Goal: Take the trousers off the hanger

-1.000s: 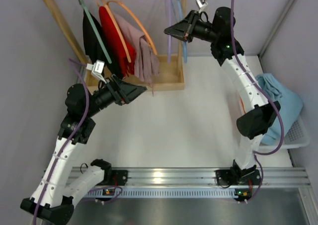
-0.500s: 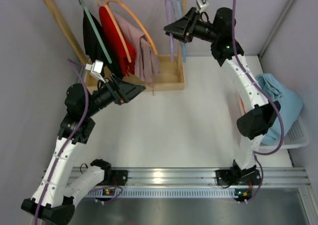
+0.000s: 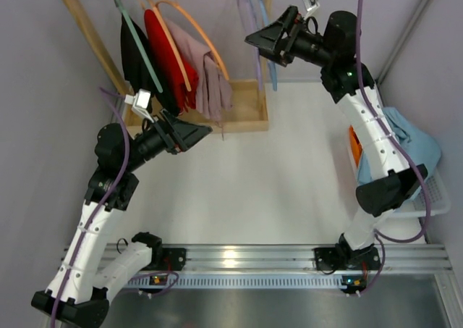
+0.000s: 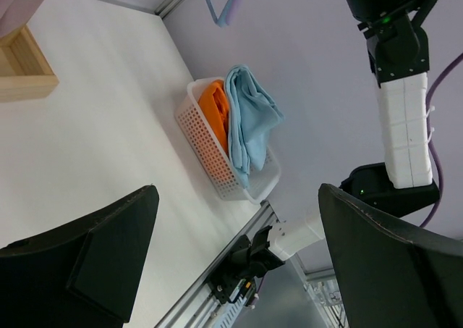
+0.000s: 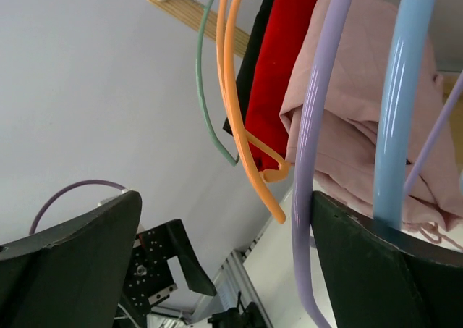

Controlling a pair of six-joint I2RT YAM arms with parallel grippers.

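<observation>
Two robot arms at a white surface point(image 3: 275, 176), with a wooden clothes rack point(image 3: 249, 114) in the upper left of the overhead view.

The trousers point(image 4: 249, 122) are a soft, light blue-teal cloth. They lie crumpled over the rim of a white perforated plastic basket point(image 4: 210, 158) at the right edge of the overhead view, on top of a bright orange cloth point(image 4: 215, 107). Nothing grips them.

The hanger point(image 5: 312, 125) is a thin, smooth, lavender rod bent in a long curve. It hangs bare at the right end of the rack, beside a thicker pale blue hanger point(image 5: 401, 89).

The right gripper point(image 3: 262, 38) is raised at the top centre of the overhead view and points at that hanger. Its jaws are wide and hold nothing. In the wrist view the lavender rod passes just beside the right-hand finger.

The left gripper point(image 3: 199, 132) hovers left of centre, high in front of the rack. Its jaws are also wide and empty.

Further left on the rack a dusty pink garment point(image 5: 362, 132) hangs in soft folds over an orange hanger point(image 5: 230, 67), next to red and black cloth.

The removal looks done, since the trousers are off the hanger and in the basket. What seems left is for the right arm to pull clear. That calls for a straight move away from the thin hangers, which could swing or snag on a finger.
</observation>
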